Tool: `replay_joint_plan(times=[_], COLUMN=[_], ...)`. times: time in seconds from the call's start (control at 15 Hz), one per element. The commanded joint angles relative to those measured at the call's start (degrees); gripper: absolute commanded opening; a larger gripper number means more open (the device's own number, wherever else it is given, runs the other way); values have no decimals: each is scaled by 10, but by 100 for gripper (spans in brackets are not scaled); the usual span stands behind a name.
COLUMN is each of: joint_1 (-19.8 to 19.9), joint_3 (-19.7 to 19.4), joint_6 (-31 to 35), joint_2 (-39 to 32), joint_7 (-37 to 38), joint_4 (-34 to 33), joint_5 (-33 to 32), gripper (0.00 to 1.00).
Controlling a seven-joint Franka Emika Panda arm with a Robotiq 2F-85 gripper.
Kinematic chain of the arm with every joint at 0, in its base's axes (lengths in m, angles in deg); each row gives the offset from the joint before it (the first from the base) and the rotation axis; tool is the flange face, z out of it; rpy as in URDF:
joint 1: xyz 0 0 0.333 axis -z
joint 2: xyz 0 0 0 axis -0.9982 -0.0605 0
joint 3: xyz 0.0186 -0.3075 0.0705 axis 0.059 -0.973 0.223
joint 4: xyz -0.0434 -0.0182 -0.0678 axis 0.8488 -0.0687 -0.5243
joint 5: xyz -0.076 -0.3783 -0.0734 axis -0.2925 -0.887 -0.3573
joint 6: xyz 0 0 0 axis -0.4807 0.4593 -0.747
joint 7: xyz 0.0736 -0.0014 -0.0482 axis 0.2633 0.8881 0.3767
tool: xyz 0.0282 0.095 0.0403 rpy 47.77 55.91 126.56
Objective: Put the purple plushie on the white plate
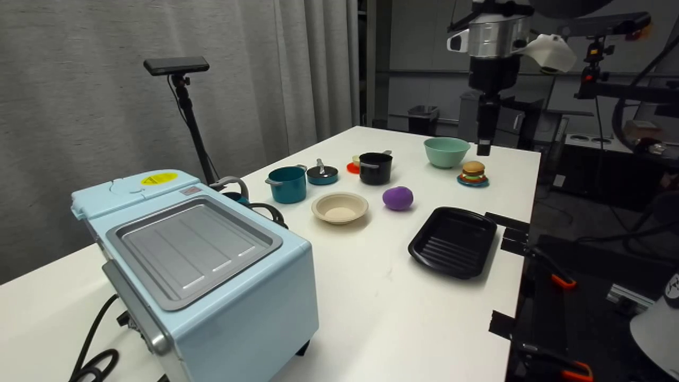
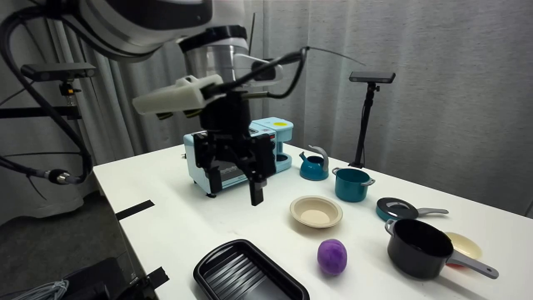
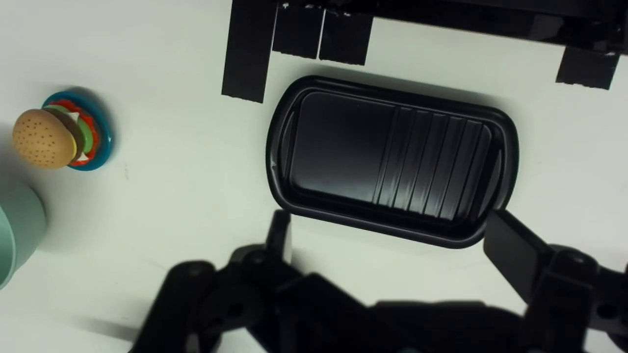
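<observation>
We are seeing the round, soft-looking purple plushie (image 2: pixel 332 257) resting on the white surface (image 2: pixel 177 216) near the shallow, round, cream-white plate (image 2: pixel 316 213), promising a short carry; we are holding the black fingers (image 2: pixel 256 196) spread and empty, presumably to straddle the plushie.

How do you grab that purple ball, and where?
I'd grip the purple ball around its middle from straight above: it's roundish, shows no handle, and sits apart from the plate and tray, probably leaving the open claw room on both sides.
</observation>
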Motion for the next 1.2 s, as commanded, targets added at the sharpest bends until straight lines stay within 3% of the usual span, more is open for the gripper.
replay_joint_plan(times=[0.0,0.27,0.33,0.53,0.8,1.13], joint_1=[7,5,14,15,15,29], joint_3=[-17,-29,-11,-14,-14,-23], joint_6=[36,29,49,48,46,39], joint_2=[-134,-227,-180,-224,-228,-300], joint_7=[-42,-94,-51,-71,-72,-74], joint_4=[-85,-166,-113,-151,-156,-213], joint_5=[15,70,35,55,55,46], gripper=[100,100,100,100,100,100])
